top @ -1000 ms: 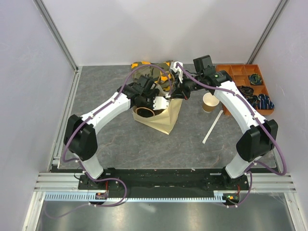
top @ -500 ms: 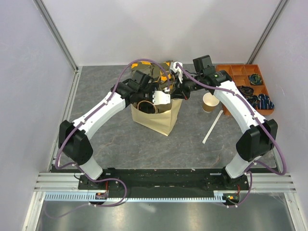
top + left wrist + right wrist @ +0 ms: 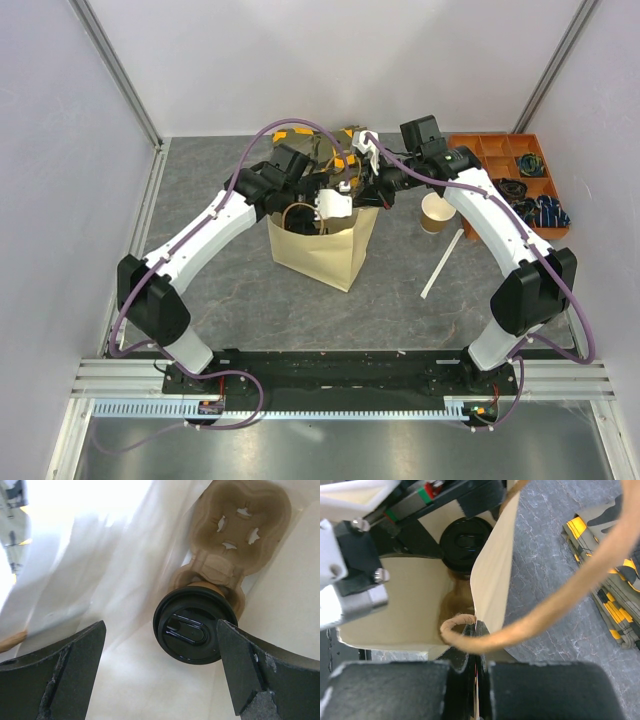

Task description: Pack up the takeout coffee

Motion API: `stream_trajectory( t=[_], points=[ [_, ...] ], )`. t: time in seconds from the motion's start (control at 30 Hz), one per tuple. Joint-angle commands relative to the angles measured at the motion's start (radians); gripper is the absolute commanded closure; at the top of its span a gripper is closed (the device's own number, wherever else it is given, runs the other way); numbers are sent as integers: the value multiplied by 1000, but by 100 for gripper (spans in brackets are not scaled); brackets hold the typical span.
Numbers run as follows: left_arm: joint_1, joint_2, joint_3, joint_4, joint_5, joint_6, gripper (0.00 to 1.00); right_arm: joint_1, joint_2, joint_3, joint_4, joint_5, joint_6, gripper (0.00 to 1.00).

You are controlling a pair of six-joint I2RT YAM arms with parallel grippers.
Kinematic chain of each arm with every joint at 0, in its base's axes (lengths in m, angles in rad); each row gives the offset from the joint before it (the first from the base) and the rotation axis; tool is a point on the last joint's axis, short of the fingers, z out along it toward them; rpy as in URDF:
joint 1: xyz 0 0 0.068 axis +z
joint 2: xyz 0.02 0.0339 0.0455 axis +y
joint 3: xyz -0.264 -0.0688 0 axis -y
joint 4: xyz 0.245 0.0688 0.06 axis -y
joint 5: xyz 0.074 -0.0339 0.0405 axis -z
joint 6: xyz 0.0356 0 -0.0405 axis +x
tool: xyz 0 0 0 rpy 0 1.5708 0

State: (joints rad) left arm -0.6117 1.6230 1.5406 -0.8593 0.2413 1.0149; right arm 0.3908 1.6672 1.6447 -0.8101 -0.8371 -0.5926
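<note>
Grey stone-pattern table (image 3: 220, 290), enclosed by white walls, carries all items.

Left gripper (image 3: 161, 625): jaws spread wide, holding nothing, positioned at the mouth of the bag (image 3: 320, 255), directly above the coffee. Both fingers stand clear of the lid.

Bag: upright, mouth open, near the middle of the table.

Coffee (image 3: 192, 630): inside the bag, upright, black lid fitted, seated in one pocket of the carrier (image 3: 240, 530). The carrier lies on the bag floor.

Cloth (image 3: 605, 580): camouflage pattern, on the table just behind the bag.

Right gripper (image 3: 474, 630): clamped on the bag's right rim, at the root of the cord handle (image 3: 545, 605).

Cup (image 3: 436, 212): lidless, upright, near the bag's right side, apart from it.

Stick (image 3: 441, 263): white, lying flat just beside the cup, toward the near edge.

Tray (image 3: 470, 142): orange, compartmented, at the far right corner, holding small dark items.
</note>
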Motion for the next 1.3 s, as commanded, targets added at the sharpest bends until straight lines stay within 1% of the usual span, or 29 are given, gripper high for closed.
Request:
stream_trajectory(
  t=[0.0, 0.1, 0.23, 0.4, 0.53, 0.6, 0.63, 0.7, 0.83, 0.9, 0.93, 1.1, 1.27],
  points=[
    [7, -57, 52, -72, 78, 1, 1, 3, 6, 6, -60, 24, -33, 100],
    [9, -55, 59, -72, 85, -7, 2, 3, 0, 3, -52, 27, -35, 100],
    [13, -40, 87, -52, 67, -56, 7, 3, -21, -14, -32, 27, -36, 100],
    [15, -45, 90, -34, 73, -71, 12, 5, -38, -28, -18, 36, -52, 100],
    [15, -45, 92, -27, 75, -78, 22, 6, -52, -40, -8, 39, -53, 100],
    [15, -45, 92, -27, 78, -79, 24, 10, -60, -49, 3, 44, -52, 100],
    [15, -46, 92, -23, 76, -81, 27, 10, -63, -54, 6, 46, -53, 100],
    [13, -46, 87, -21, 76, -87, 29, 11, -67, -57, 18, 47, -50, 100],
    [13, -49, 85, -18, 73, -96, 44, 16, -75, -57, 26, 44, -55, 100],
    [13, -52, 82, -14, 73, -101, 46, 19, -84, -62, 29, 46, -64, 100],
    [13, -55, 82, -9, 73, -104, 50, 22, -89, -69, 37, 49, -70, 100],
    [13, -66, 96, 16, 72, -140, 54, 29, -113, -89, 65, 61, -75, 100],
    [13, -90, 92, 28, 73, -156, 55, 29, -130, -109, 91, 76, -79, 100]
  ],
)
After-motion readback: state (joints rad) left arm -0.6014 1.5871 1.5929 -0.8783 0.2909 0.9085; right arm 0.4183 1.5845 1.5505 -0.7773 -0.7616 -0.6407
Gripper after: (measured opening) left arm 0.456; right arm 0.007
